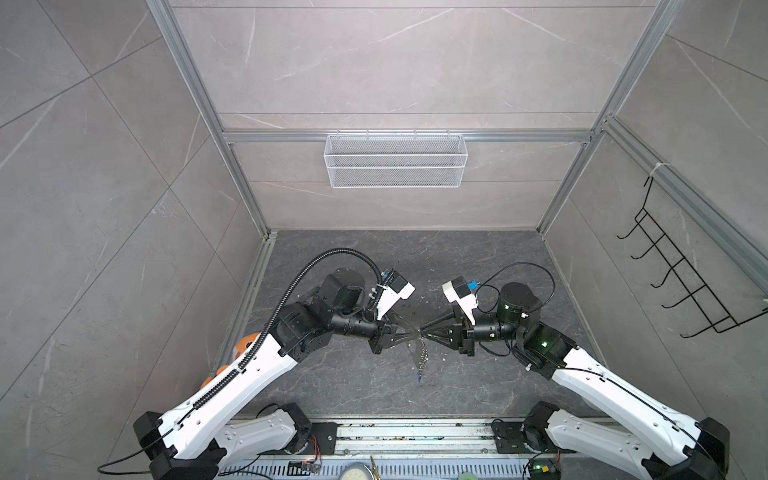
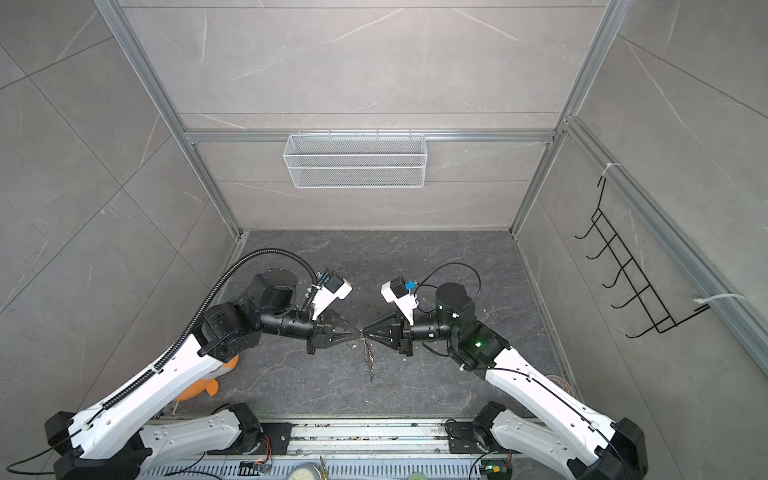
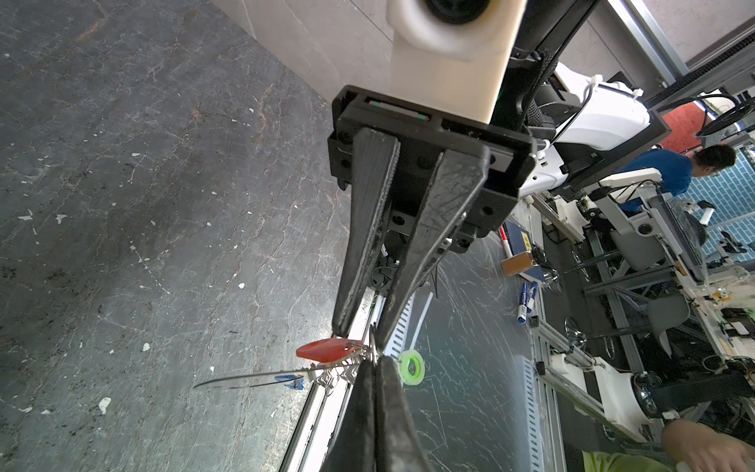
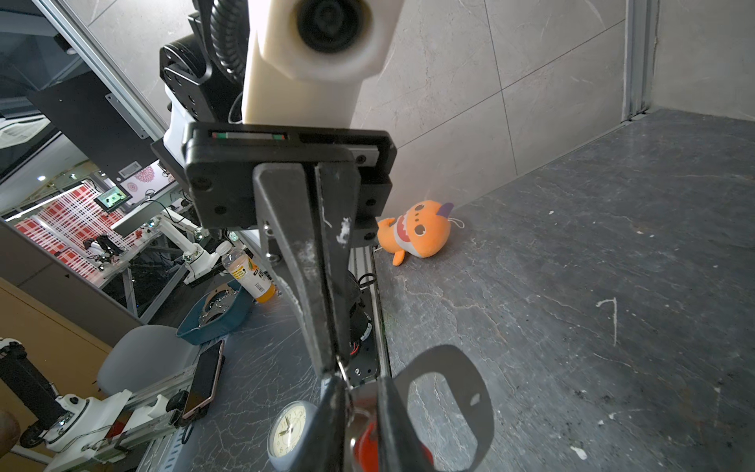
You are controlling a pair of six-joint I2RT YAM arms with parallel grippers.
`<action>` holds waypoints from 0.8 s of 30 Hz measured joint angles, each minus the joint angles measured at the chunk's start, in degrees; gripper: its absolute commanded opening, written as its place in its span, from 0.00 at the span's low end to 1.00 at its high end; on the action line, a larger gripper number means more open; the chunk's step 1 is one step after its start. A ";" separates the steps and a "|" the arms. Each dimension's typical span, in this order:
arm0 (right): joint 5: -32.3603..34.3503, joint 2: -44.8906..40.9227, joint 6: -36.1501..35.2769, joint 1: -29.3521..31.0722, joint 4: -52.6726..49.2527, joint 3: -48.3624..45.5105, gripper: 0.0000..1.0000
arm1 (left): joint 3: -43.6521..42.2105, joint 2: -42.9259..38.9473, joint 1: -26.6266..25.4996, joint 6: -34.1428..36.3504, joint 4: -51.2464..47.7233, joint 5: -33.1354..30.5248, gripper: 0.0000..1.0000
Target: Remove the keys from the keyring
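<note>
In both top views my two grippers meet tip to tip above the dark floor. My left gripper (image 1: 415,332) (image 3: 374,359) is shut on a small metal ring of the keyring. The keyring's chain (image 1: 423,353) (image 2: 368,357) hangs below it, and its grey plate (image 4: 482,408) with the oval hole hangs beside the fingers. My right gripper (image 1: 423,331) (image 4: 359,380) has its jaws a narrow gap apart around the red-tagged key (image 3: 322,350) (image 4: 363,445). The blue-tagged key (image 3: 292,380) (image 1: 419,378) dangles lowest.
An orange plush toy (image 4: 416,235) (image 2: 199,386) lies by the left wall. A white wire basket (image 1: 395,160) hangs on the back wall, and a black hook rack (image 1: 681,274) on the right wall. The arms' rail (image 1: 415,436) runs along the front.
</note>
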 measured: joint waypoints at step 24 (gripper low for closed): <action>6.88 -0.81 8.79 1.51 13.86 -4.68 0.00 | -9.92 -11.06 -0.26 -3.72 12.81 -11.26 0.31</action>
